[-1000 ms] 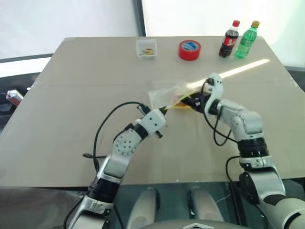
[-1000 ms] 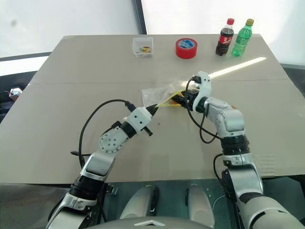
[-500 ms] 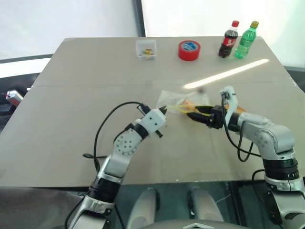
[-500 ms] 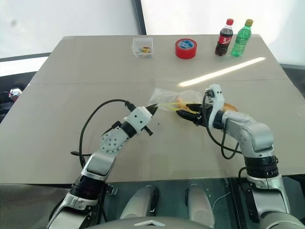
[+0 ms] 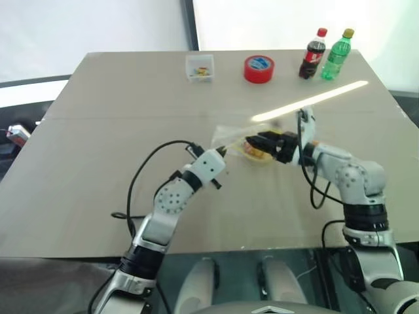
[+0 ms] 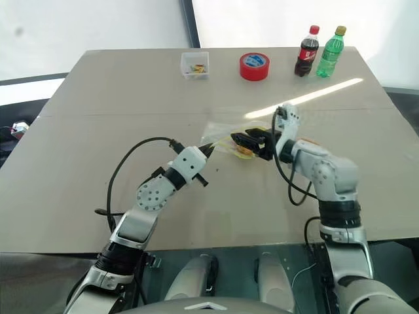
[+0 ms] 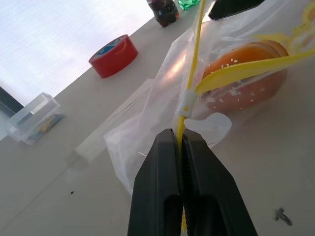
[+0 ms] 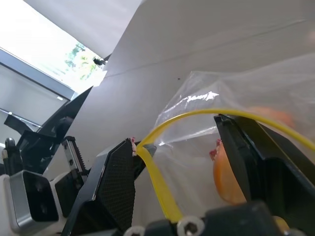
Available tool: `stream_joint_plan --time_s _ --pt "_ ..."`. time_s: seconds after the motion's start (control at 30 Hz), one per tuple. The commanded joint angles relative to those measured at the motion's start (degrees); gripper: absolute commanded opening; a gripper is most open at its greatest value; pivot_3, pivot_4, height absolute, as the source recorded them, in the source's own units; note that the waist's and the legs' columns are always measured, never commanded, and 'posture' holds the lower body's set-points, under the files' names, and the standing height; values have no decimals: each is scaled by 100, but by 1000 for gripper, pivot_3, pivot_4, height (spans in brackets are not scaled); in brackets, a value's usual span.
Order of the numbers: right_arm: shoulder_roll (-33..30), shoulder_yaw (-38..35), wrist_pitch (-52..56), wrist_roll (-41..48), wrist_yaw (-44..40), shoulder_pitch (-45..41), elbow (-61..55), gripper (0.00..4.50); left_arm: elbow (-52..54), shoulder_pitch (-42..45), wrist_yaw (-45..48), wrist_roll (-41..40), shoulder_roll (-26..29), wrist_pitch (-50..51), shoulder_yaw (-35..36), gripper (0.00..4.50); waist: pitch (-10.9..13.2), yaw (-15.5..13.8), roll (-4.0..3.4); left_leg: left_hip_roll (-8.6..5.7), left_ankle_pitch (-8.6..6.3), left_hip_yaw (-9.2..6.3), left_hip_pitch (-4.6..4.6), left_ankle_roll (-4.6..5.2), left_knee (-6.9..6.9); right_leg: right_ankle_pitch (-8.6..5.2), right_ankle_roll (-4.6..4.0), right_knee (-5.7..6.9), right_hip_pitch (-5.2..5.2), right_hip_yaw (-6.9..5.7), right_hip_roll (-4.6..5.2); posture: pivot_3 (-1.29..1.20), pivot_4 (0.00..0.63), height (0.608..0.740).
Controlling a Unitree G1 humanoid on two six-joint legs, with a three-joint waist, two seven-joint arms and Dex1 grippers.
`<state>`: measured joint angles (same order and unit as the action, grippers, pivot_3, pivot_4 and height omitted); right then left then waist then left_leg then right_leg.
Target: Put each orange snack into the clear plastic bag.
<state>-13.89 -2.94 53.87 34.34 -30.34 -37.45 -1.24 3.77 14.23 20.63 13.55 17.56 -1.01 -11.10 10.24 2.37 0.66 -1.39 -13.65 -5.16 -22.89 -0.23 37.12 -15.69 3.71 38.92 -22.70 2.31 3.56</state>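
Left eye view, what is changing there?

The right tool is coming back in. Half a second ago it was hanging out to the right of the clear plastic bag; now its fingers are reaching into the bag's mouth again.

Is it gripping anything?

I am not seeing a grip. In the right wrist view its fingers are standing wide apart, with the bag's yellow strip running across the gap between them.

And the other arm?

The left tool is staying put, clamping the yellow strip tight and keeping the bag lifted. That has not been changing over the last second.

Where is the snack sitting?

One orange snack, speckled on top, is lying inside the bag, pressing against the film. So I am judging that this one is going in or already in. Whether both are in, I cannot tell.

What is lying around on the surface?

Along the far edge a small clear tub, a red tape roll, a cola bottle and a green bottle are standing well apart from the bag. A bright streak of sunlight is falling across the right half.

And the room?

A pale wall and a bright window are showing behind, with a dark post dividing them
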Motion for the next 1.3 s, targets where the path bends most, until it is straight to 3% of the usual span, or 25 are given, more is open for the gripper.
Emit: stream_joint_plan --time_s 0.03,0.23,0.5,0.87,1.3 --pt "278 234 -491 -168 -163 -498 423 3092 407 -79 -151 55 41 37 145 0 0 9 0 0 0 0 0 0 0 0 0 0 -1 0 0 0 150 740" --pt "717 347 -876 -253 -387 -1091 994 3092 721 -249 -267 136 79 204 264 0 0 -12 0 0 0 -3 -2 0 -1 0 0 0 -4 0 1 0 150 740" --pt "879 211 -896 -27 -568 -1177 841 3092 1212 -590 -340 187 58 367 243 0 0 -14 -1 0 0 -3 -3 0 -3 0 -1 -2 -4 0 3 0 150 740" --pt "-198 1213 -563 -821 -841 -291 336 3092 1174 -578 -317 143 -69 389 102 0 1 -12 -1 -2 0 -1 -5 0 -3 0 -1 -3 -5 1 3 0 150 740" --pt "-1054 1196 -778 -497 -1829 217 -746 3092 1085 -573 -273 84 -102 372 68 0 0 -15 0 1 0 -2 -4 0 -3 0 0 -6 -3 -2 2 0 150 740"
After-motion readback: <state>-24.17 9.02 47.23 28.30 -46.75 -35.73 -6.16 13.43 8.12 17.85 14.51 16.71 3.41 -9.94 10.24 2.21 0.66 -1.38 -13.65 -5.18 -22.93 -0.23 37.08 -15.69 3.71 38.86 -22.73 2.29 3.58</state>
